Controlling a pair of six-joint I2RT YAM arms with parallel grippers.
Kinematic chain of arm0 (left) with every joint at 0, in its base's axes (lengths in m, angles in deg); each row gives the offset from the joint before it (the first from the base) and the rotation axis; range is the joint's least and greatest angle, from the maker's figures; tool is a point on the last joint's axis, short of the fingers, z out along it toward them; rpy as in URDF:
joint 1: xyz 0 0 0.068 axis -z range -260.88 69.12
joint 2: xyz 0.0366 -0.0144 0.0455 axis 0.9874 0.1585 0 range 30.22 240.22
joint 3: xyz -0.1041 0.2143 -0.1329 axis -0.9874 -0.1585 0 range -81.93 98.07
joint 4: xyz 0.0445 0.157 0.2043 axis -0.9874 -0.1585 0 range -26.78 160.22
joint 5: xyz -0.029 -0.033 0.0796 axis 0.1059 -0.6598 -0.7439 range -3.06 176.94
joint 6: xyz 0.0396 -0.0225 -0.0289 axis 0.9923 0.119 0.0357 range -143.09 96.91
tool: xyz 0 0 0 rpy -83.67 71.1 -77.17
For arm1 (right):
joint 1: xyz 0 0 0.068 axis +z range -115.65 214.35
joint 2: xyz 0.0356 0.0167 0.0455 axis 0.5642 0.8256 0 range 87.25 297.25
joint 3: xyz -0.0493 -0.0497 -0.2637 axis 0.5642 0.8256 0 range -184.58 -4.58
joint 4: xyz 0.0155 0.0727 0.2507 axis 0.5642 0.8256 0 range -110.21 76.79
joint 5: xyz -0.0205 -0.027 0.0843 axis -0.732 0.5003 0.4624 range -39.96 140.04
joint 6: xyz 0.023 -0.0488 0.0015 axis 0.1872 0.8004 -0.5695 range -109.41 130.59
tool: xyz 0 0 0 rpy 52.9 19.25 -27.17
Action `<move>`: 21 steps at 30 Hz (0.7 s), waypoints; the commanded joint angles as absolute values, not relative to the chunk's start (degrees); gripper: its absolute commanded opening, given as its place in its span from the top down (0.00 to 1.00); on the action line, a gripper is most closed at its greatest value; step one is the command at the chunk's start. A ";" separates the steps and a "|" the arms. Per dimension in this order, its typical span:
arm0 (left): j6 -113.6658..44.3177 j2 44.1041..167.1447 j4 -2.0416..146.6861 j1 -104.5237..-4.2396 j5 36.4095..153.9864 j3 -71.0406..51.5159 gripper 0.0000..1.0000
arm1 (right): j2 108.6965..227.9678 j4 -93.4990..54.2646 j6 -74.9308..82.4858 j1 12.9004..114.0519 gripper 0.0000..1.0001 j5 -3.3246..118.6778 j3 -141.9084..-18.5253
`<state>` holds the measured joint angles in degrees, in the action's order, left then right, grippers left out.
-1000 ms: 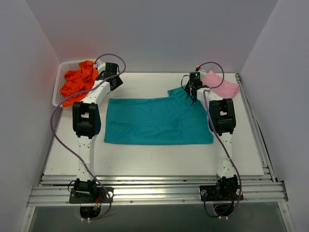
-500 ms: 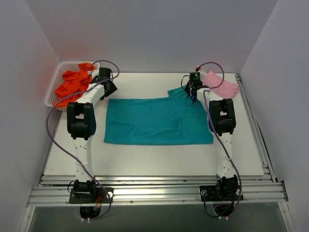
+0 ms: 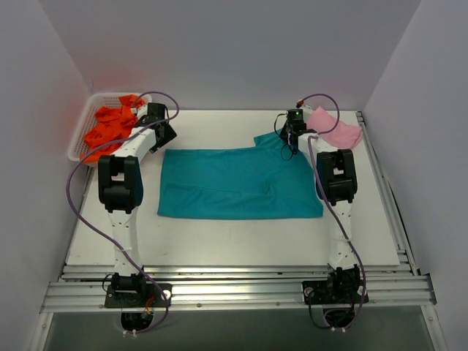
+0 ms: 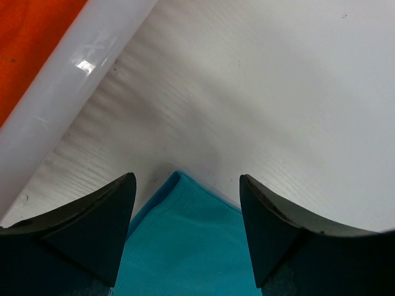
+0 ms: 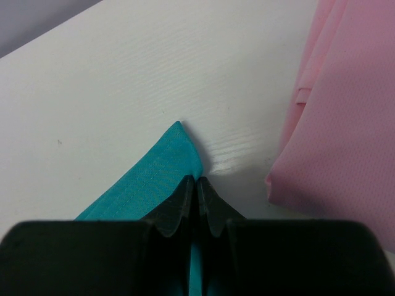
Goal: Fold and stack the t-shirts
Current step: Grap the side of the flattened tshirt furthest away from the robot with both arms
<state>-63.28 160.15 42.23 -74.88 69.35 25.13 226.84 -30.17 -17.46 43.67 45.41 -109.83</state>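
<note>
- The teal shirt (image 3: 241,183) is shown spread flat across the middle of the table (image 3: 234,245), with its near edge straight and one lengthwise fold already made.
- At the shirt's 11 o'clock corner, the left gripper (image 4: 185,182) has been brought in from just beyond it within the last second. Its jaws are held apart, one on each side of the corner tip, and nothing is pinched.
- At the shirt's 1 o'clock corner, the right gripper (image 5: 197,182) is kept clamped on a point of teal cloth, as it was a second ago.
- The basket (image 3: 73,150), at 10 o'clock in the top view, has been shifted a little toward 9 o'clock as the left arm was moved left against it. The orange shirts (image 3: 110,130) are left heaped inside it.
- The pink shirt (image 3: 338,133) is seen at 1 o'clock, just beside the right gripper. Whether it has been folded cannot be told.
- With both far corners now attended, a fold of the teal shirt toward 6 o'clock is judged to be the step in hand. The left jaws would first have to be closed on their corner.
</note>
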 commanded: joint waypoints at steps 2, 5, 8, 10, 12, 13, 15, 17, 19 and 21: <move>-62.82 160.11 41.83 -73.41 68.39 25.64 0.23 | 227.35 -22.23 -16.83 43.49 1.00 45.29 -108.21; -63.00 161.52 40.25 -72.62 67.60 27.05 0.23 | 227.44 -22.23 -16.74 43.49 1.00 45.38 -108.29; -63.08 161.62 39.29 -72.27 66.64 27.05 0.24 | 227.44 -22.15 -16.83 43.49 1.00 45.55 -108.38; -63.17 161.27 39.02 -71.83 65.06 26.62 0.24 | 227.44 -22.15 -16.74 43.49 1.00 45.47 -108.38; -63.17 160.65 39.11 -71.48 63.65 25.74 0.24 | 227.61 -22.06 -16.83 43.49 1.00 45.55 -108.47; -63.17 160.73 38.93 -71.48 63.38 25.73 0.24 | 227.53 -22.06 -16.74 43.49 1.00 45.55 -108.47; -63.17 161.09 38.67 -71.48 63.29 26.00 0.24 | 227.61 -22.06 -16.74 43.49 1.00 45.64 -108.47; -63.17 161.79 37.79 -71.48 63.29 26.61 0.24 | 227.52 -22.06 -16.74 43.49 1.00 45.64 -108.47; -63.17 162.40 37.26 -71.48 63.47 27.40 0.24 | 227.61 -22.06 -16.74 43.40 1.00 45.82 -108.47; -63.17 163.19 36.73 -71.56 63.73 28.02 0.26 | 227.53 -22.06 -16.74 43.40 1.00 45.90 -108.38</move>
<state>-63.28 161.65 38.58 -71.54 64.89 25.38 226.84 -30.17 -17.46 43.67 45.43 -109.83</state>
